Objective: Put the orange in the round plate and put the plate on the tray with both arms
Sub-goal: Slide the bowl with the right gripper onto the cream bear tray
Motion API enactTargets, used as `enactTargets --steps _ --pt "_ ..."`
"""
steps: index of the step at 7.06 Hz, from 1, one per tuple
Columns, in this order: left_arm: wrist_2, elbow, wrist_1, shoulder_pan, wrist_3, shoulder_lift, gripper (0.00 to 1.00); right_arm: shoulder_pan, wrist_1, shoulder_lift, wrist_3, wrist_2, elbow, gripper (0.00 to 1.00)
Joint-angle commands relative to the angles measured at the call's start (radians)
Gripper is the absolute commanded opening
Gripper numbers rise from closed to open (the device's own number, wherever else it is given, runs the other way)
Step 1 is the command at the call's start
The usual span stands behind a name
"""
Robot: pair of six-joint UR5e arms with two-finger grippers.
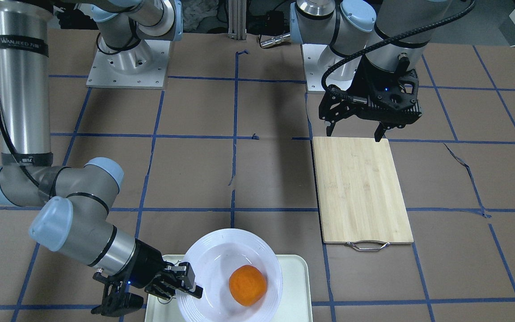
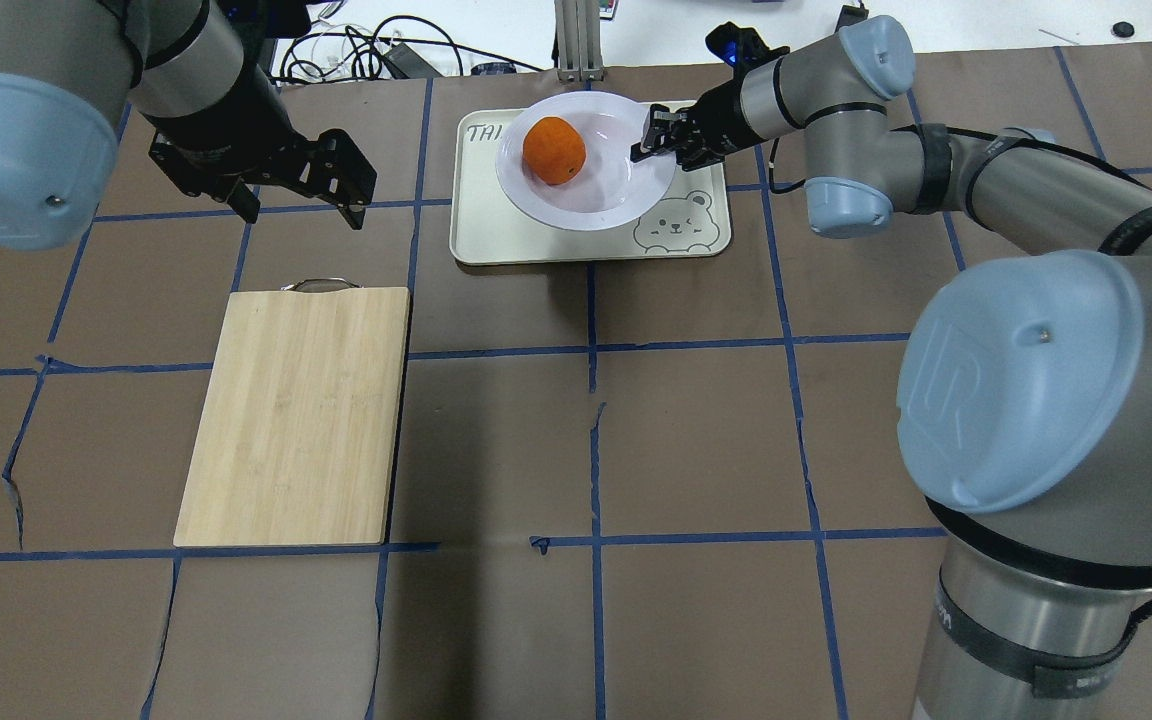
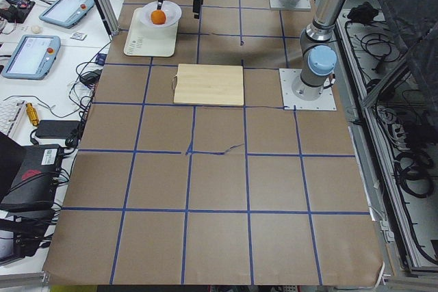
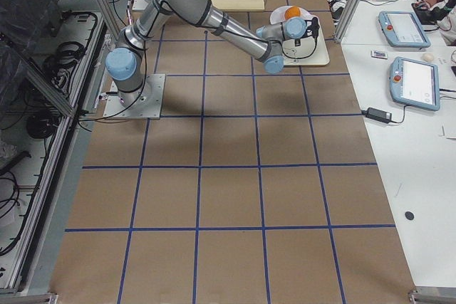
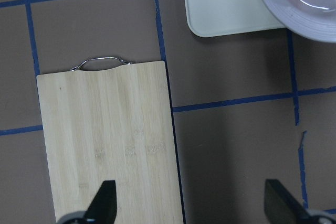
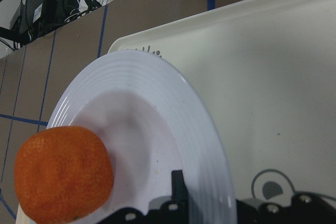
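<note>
The orange (image 2: 553, 150) lies inside the round plate (image 2: 606, 185), left of its centre. The plate is over the far part of the cream tray (image 2: 496, 235), above the bear-face corner. My right gripper (image 2: 651, 140) is shut on the plate's right rim; in the right wrist view one finger (image 6: 178, 182) lies on top of the rim (image 6: 173, 108). I cannot tell whether the plate rests on the tray or hangs just above it. My left gripper (image 2: 301, 195) hangs open and holds nothing, left of the tray and above the board.
A light wooden cutting board (image 2: 296, 415) with a metal handle (image 2: 321, 285) lies on the brown, blue-taped table, left of centre. Cables and a metal post (image 2: 576, 40) stand behind the tray at the far edge.
</note>
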Motion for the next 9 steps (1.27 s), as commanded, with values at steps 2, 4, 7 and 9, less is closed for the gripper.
enactTargets --steps 2,4,7,9 --pt "-0.001 0.0 0.0 0.0 0.0 0.0 1.0 0.001 -0.049 0.093 -0.009 -0.011 -0.066 0.0" --pt "-0.001 0.0 0.0 0.003 0.002 0.0 1.0 0.001 -0.056 0.102 -0.01 -0.014 -0.059 0.0" --pt "0.0 0.0 0.0 0.003 0.002 0.0 1.0 0.001 -0.047 0.116 -0.027 -0.023 -0.057 0.28" --pt "0.0 0.0 0.0 0.004 0.0 0.0 1.0 0.001 -0.042 0.099 -0.012 -0.09 -0.057 1.0"
